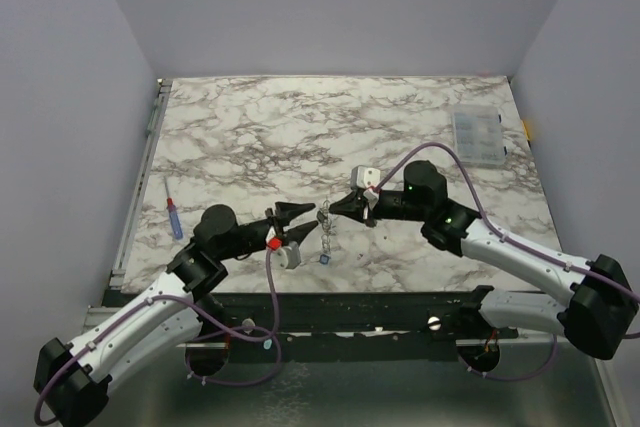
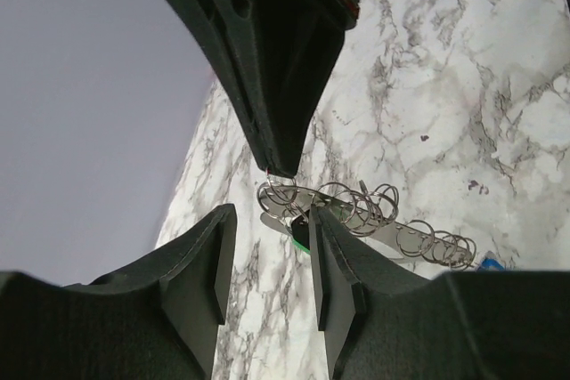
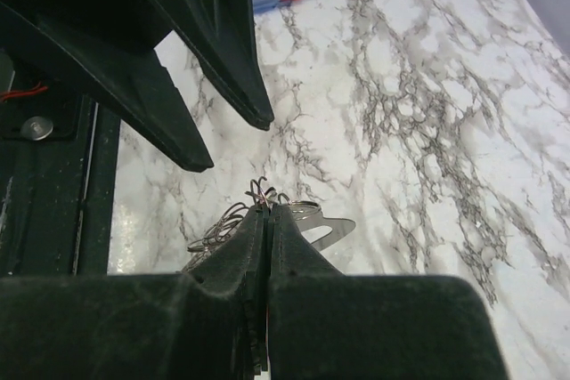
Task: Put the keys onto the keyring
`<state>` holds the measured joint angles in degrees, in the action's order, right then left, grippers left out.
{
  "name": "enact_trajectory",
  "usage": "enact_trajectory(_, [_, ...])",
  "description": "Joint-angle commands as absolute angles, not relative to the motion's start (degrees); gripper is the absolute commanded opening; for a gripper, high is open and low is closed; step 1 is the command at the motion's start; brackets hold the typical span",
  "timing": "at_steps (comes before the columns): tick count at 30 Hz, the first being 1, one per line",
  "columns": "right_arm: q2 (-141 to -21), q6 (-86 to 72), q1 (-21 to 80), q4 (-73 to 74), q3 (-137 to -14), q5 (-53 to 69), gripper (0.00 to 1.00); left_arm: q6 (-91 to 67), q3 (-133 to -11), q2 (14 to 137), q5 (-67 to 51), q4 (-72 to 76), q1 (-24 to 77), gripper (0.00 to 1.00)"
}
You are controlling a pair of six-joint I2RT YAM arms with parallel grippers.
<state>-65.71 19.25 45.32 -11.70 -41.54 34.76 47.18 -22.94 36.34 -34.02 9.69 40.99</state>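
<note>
Threading step, near the bench's middle: right gripper [image 3: 267, 211] clamps the keyring [image 2: 283, 191]; left gripper [image 2: 272, 215], jaws apart, likely must grip the green key [image 2: 300, 238].

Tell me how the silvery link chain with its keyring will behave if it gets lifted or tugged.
Likely floppy: the thin silvery keyring chain sags in loose loops from the shut right gripper. Probably light, since one pinched ring carries it. Its smooth wire may slip when the open left gripper pinches it.
</note>
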Motion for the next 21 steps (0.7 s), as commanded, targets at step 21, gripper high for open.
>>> enact_trajectory(21, [-56.1, 13.5, 45.3, -31.1, -32.6, 28.8, 0.01, 10.9, -21.3, 39.2, -30.8, 32.6, 39.0, 0.44])
